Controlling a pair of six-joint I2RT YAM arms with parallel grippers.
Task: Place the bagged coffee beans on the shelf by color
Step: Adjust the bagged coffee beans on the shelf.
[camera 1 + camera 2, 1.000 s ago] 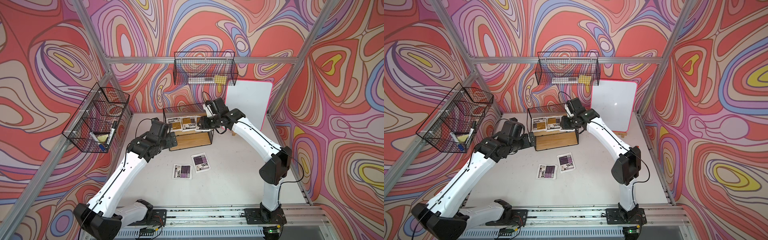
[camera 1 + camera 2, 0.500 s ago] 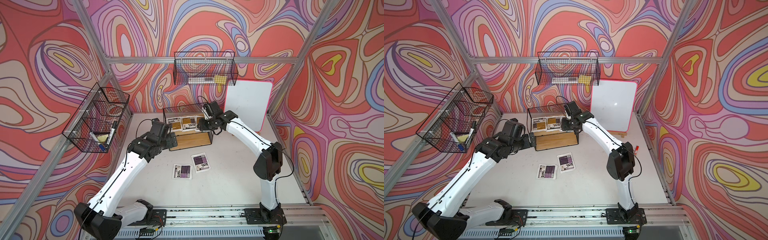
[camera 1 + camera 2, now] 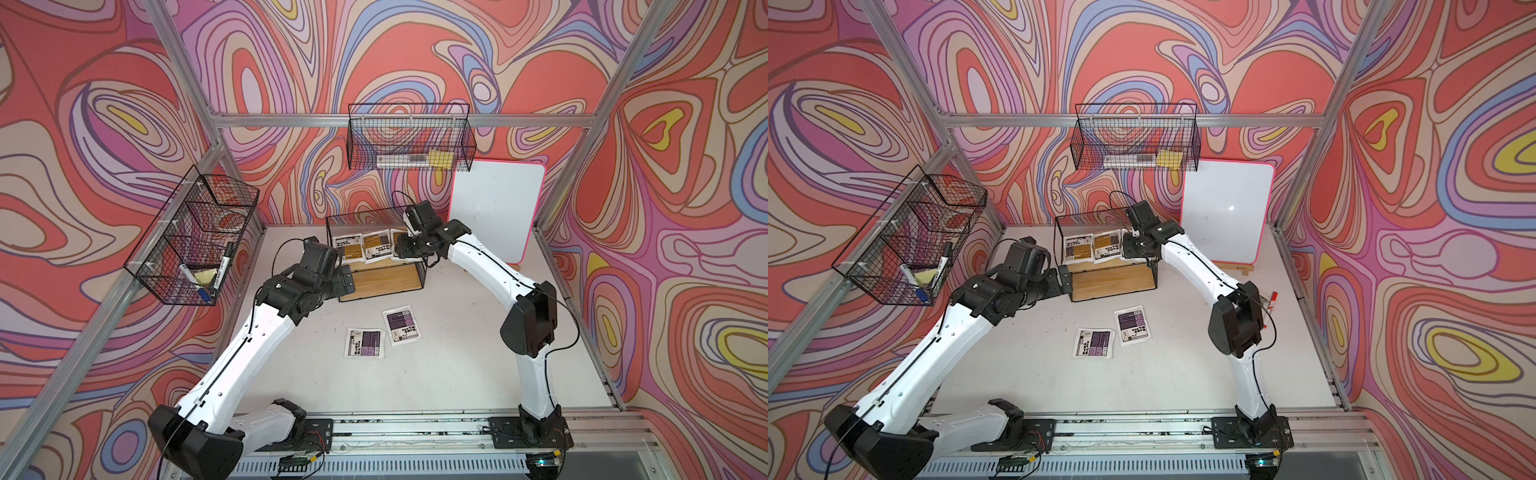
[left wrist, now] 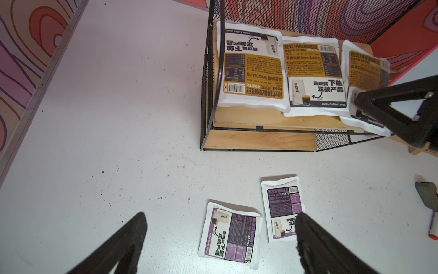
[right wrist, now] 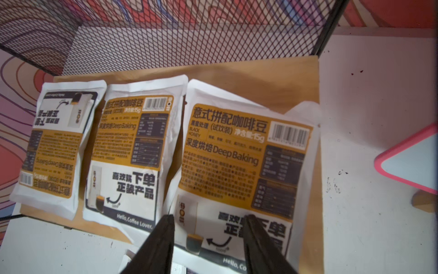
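- In both top views, three orange pouches (image 3: 376, 249) lie in a row on the shelf (image 3: 376, 282)'s upper board. Two purple pouches (image 3: 1133, 326) lie on the table (image 3: 1183, 374) in front of it.
- Left wrist: the left pincer (image 4: 220, 214) hangs spread above the purple pouches, empty.
- Right wrist: the right pincer (image 5: 209, 216) stands spread over the end orange pouch (image 5: 244, 166)'s near edge.

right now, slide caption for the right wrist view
Three orange-yellow coffee pouches side by side on the shelf top board, right jaws open over the nearest one.
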